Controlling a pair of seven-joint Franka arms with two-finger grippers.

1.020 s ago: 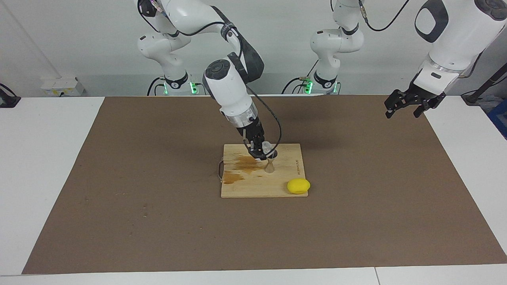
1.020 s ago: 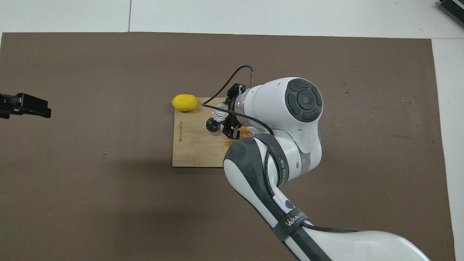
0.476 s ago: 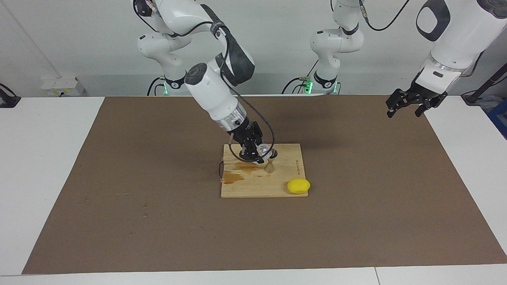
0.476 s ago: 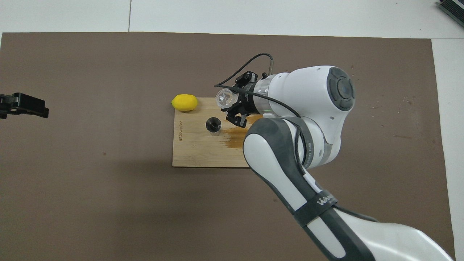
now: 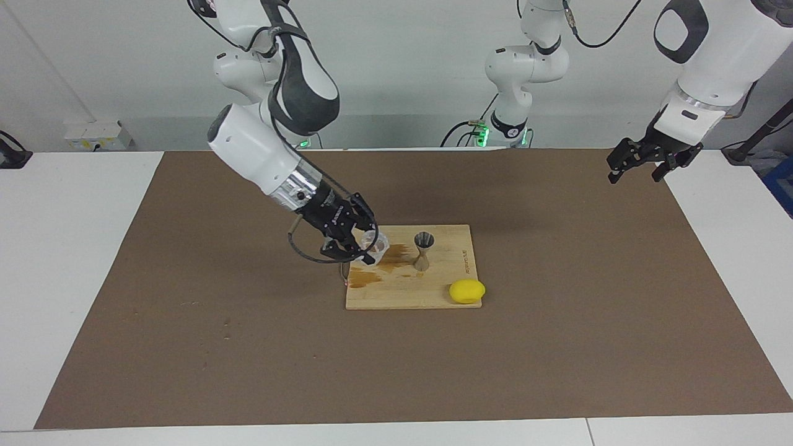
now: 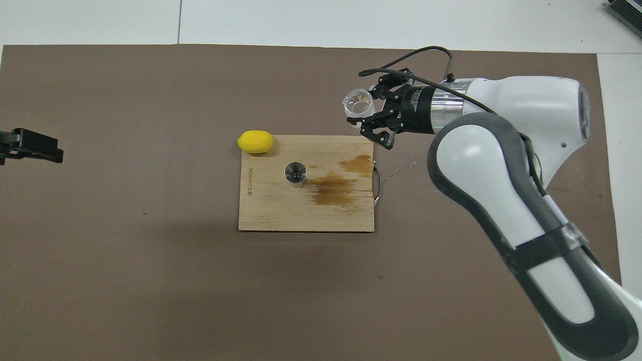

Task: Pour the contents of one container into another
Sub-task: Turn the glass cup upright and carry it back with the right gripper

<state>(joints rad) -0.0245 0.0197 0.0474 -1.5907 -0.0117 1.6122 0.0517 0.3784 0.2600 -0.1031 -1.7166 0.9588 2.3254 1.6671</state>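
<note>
A clear faceted glass cup (image 5: 375, 243) (image 6: 359, 102) hangs in the air with my right gripper (image 5: 365, 246) (image 6: 369, 110) shut on it. It is over the wooden board's (image 5: 433, 297) (image 6: 271, 215) edge toward the right arm's end, and its mouth faces up in the overhead view. The silvery hourglass jigger (image 5: 424, 249) (image 6: 295, 173) stands upright near the middle of the board, apart from the cup. My left gripper (image 5: 640, 167) (image 6: 31, 150) waits open and empty, raised over the mat's edge at the left arm's end.
A yellow lemon (image 5: 467, 291) (image 6: 256, 141) lies on the board's corner farthest from the robots, toward the left arm's end. Brown wet stains (image 5: 387, 265) (image 6: 333, 190) spread over the board beside the jigger. A brown mat (image 5: 248, 347) covers the table.
My right gripper has carried the cup away from above the jigger toward the right arm's end of the board and turned it mouth-up. The left gripper has hardly moved.
</note>
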